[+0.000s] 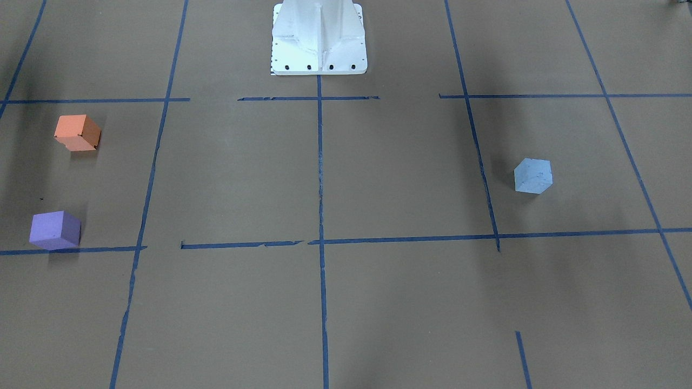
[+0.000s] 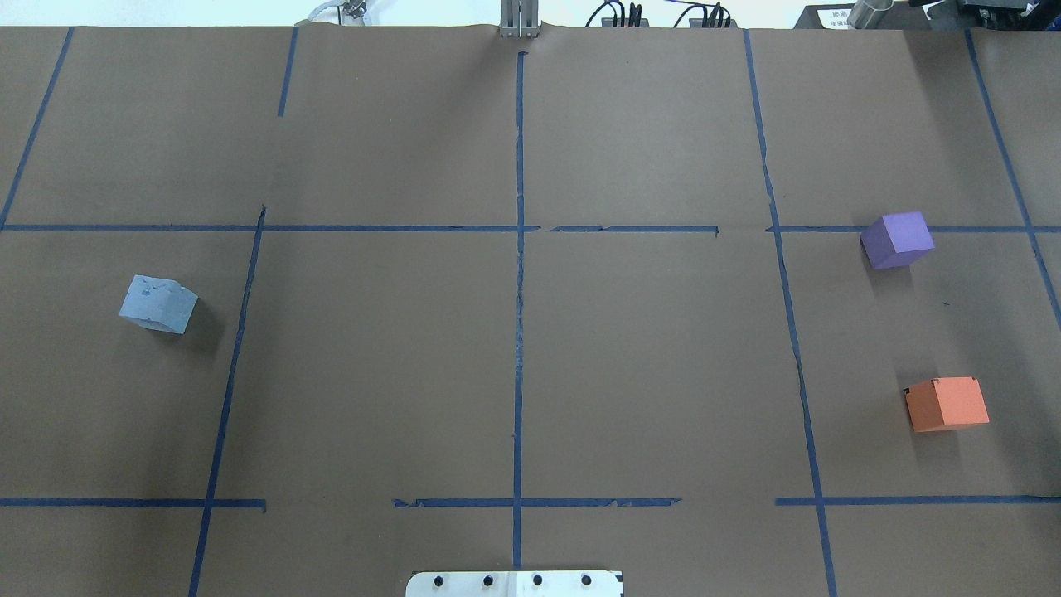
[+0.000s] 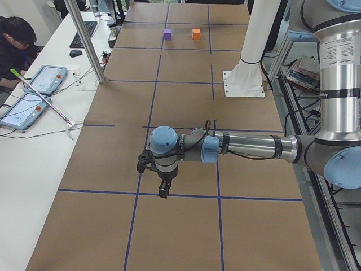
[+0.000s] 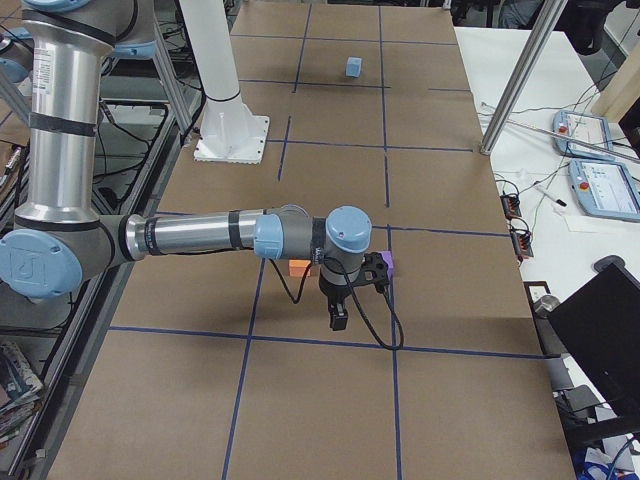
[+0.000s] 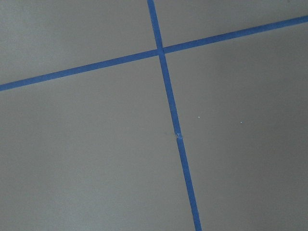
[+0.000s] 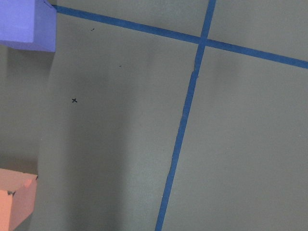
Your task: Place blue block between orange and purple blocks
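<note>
The pale blue block (image 2: 157,303) sits alone on the robot's left side of the table; it also shows in the front view (image 1: 533,176). The purple block (image 2: 897,240) and the orange block (image 2: 947,404) stand apart on the right side, with bare paper between them. The left gripper (image 3: 162,189) shows only in the exterior left view, hanging above the table; I cannot tell if it is open or shut. The right gripper (image 4: 339,315) shows only in the exterior right view, above the orange block (image 4: 298,267) and the purple block (image 4: 388,263); I cannot tell its state either.
Brown paper with blue tape lines (image 2: 519,332) covers the table. The white robot base (image 1: 319,40) stands at the middle of the robot's edge. A side table with tablets (image 3: 39,84) and an operator (image 3: 14,42) lies beyond the far edge.
</note>
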